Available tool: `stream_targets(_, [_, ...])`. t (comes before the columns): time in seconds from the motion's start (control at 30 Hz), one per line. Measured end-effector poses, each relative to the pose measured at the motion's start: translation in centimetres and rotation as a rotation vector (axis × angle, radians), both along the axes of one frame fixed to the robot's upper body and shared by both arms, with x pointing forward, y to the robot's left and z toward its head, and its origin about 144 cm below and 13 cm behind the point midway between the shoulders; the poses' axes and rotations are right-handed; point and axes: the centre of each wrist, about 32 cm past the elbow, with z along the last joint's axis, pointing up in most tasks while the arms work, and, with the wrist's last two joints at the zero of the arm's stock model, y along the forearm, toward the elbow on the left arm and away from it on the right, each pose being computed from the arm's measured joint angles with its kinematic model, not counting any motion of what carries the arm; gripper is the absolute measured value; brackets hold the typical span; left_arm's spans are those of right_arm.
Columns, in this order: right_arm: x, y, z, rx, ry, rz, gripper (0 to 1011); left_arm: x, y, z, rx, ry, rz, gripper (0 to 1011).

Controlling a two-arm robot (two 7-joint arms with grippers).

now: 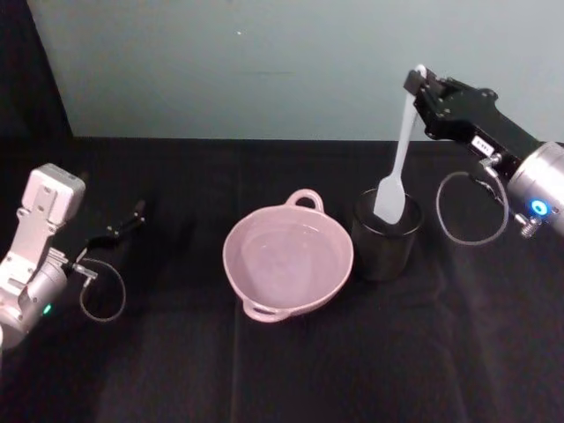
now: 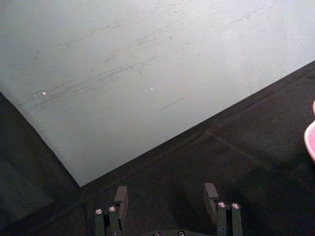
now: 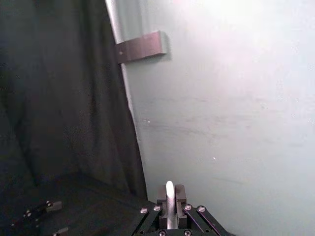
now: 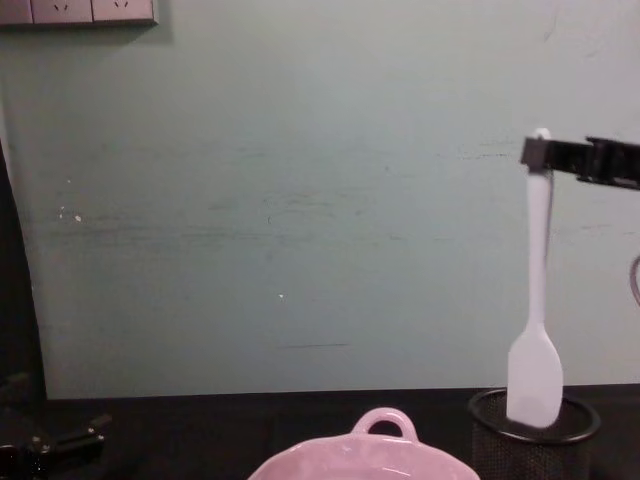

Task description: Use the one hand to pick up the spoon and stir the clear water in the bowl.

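My right gripper [image 1: 418, 84] is shut on the top of the white spoon's [image 1: 397, 163] handle, high at the right. The spoon [image 4: 536, 330] hangs upright with its flat head just above the rim of the black mesh cup [image 4: 535, 440]. In the right wrist view the spoon's handle tip [image 3: 169, 196] sits pinched between the black fingers. The pink bowl [image 1: 264, 295] stands at the table's middle, left of the cup, with a faint sheen of clear water [image 1: 286, 256] inside. My left gripper [image 2: 167, 196] rests open, low at the far left, with nothing between its fingers.
The black mesh cup [image 1: 385, 242] stands close against the bowl's right side. A black cloth covers the table, and a pale green wall [image 1: 264, 62] rises behind it. Grey cable loops [image 1: 471, 211] hang beside both arms.
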Motion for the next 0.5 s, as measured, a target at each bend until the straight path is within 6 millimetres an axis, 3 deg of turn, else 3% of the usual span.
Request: stream_targets(0.5, [1.2, -2.0, -5.8, 0.182, 0.135, -0.024, 109, 0.0, 0.0, 0.0, 0.000, 0.000, 0.000, 1011])
